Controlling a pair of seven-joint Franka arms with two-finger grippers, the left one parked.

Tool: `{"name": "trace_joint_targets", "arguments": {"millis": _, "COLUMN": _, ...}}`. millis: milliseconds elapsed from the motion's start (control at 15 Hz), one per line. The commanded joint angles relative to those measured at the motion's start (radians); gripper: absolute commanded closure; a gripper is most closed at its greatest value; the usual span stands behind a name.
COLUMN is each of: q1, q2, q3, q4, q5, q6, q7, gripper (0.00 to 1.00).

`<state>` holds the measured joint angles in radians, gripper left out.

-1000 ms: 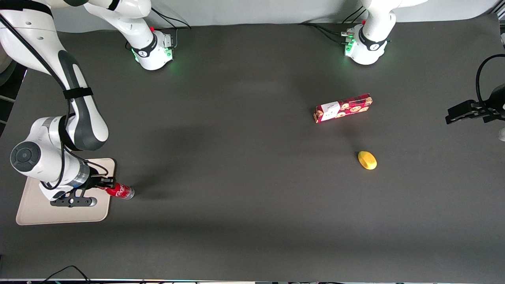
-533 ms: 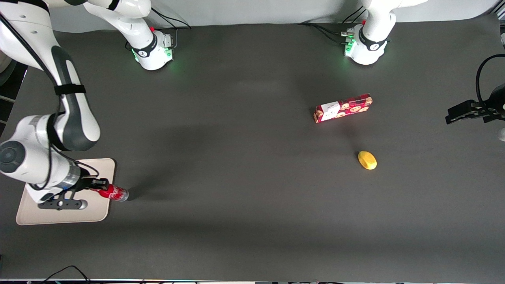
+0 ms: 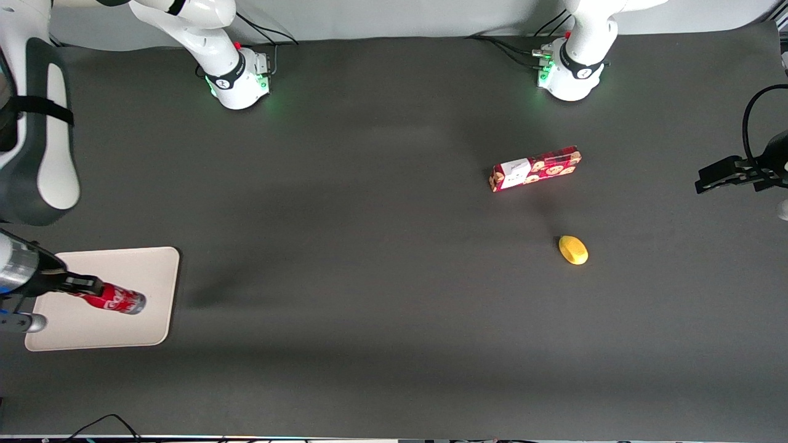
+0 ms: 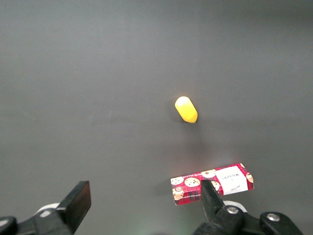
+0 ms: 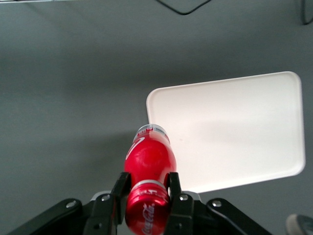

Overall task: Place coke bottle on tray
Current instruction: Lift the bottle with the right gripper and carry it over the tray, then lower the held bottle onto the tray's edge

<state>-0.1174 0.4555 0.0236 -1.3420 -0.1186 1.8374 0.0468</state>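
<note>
Above the tray (image 3: 123, 326), the gripper (image 3: 77, 285) is clamping the coke bottle (image 3: 114, 300) near its cap end, the silvery base pointing toward the tray's corner in the wrist view. Lowering well inside the tray's low rim before letting go looks wisest, since a slim bottle could roll. Open table is lying around the tray; the cookie box (image 3: 534, 168) and yellow object (image 3: 573, 250) are sitting well apart from it.

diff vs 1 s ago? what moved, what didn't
The gripper, shut on the coke bottle, carried it mostly upward and a little sideways from off the tray's edge to over the tray, toward the working arm's end of the table. No release yet. The cookie box and yellow object stayed put.
</note>
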Motion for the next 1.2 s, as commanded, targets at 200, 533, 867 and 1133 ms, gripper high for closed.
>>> {"name": "trace_joint_targets", "arguments": {"millis": 200, "q1": -0.071, "q2": 0.008, "q3": -0.114, "q4": 0.167, "q5": 0.074, "q6": -0.122, "q7": -0.241, "gripper": 1.0}}
{"name": "trace_joint_targets", "arguments": {"millis": 533, "q1": -0.149, "q2": 0.051, "q3": -0.214, "q4": 0.211, "q5": 0.103, "q6": -0.092, "q7": -0.465, "gripper": 1.0}}
{"name": "trace_joint_targets", "arguments": {"millis": 867, "q1": -0.179, "q2": 0.199, "q3": -0.413, "q4": 0.208, "q5": 0.345, "q6": 0.064, "q7": -0.692, "gripper": 1.0}}
{"name": "trace_joint_targets", "arguments": {"millis": 1133, "q1": -0.18, "q2": 0.299, "q3": -0.436, "q4": 0.202, "q5": 0.41, "q6": 0.106, "q7": -0.745, "gripper": 1.0}}
